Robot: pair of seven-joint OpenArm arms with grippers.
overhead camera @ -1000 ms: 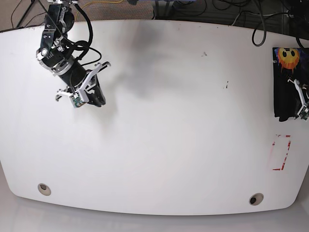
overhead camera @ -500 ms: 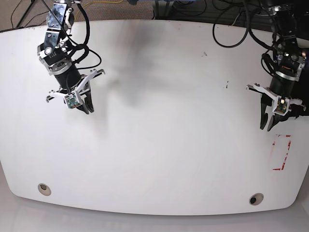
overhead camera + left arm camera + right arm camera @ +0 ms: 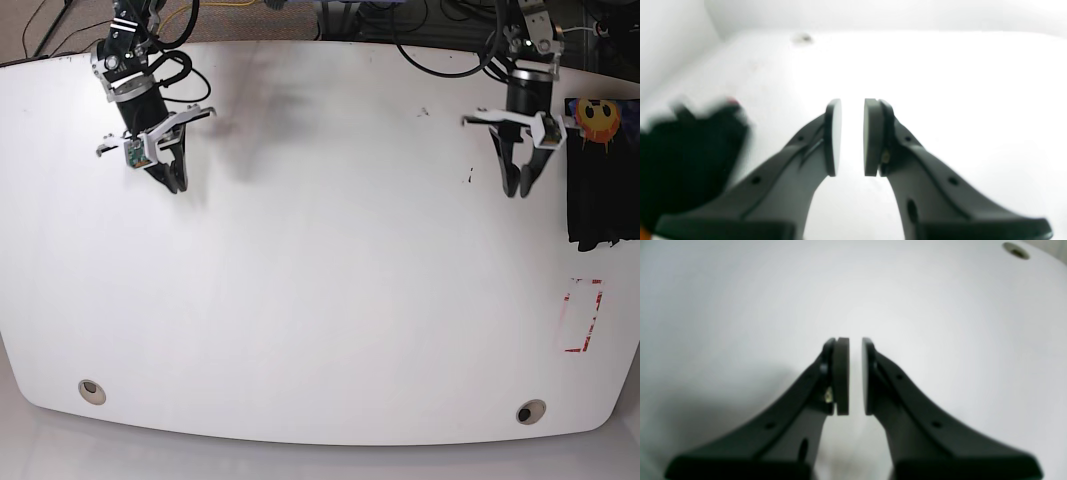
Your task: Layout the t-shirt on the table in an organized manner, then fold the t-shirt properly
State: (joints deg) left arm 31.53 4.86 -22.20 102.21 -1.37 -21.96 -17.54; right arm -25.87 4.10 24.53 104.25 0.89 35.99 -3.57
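The black t-shirt (image 3: 600,190) lies in a folded bundle at the table's (image 3: 330,280) right edge, its orange printed graphic (image 3: 598,118) facing up at the far end. In the left wrist view the t-shirt (image 3: 690,156) is a dark blur to the left of the fingers. My left gripper (image 3: 519,190) hangs over bare table just left of the shirt, apart from it. Only a narrow slit shows between the pads of the left gripper (image 3: 852,136), and nothing is in it. My right gripper (image 3: 176,183) hovers near the far left corner. The right gripper (image 3: 855,373) is also nearly closed and empty.
A red-and-white rectangle mark (image 3: 582,315) sits on the table in front of the shirt. Two metal grommets (image 3: 91,390) (image 3: 530,411) lie near the front edge. Cables run along the far edge behind both arms.
The left arm has swung away from the shirt, leftward and toward the far edge. The right arm has drawn back toward the far left corner. The shirt stays put.
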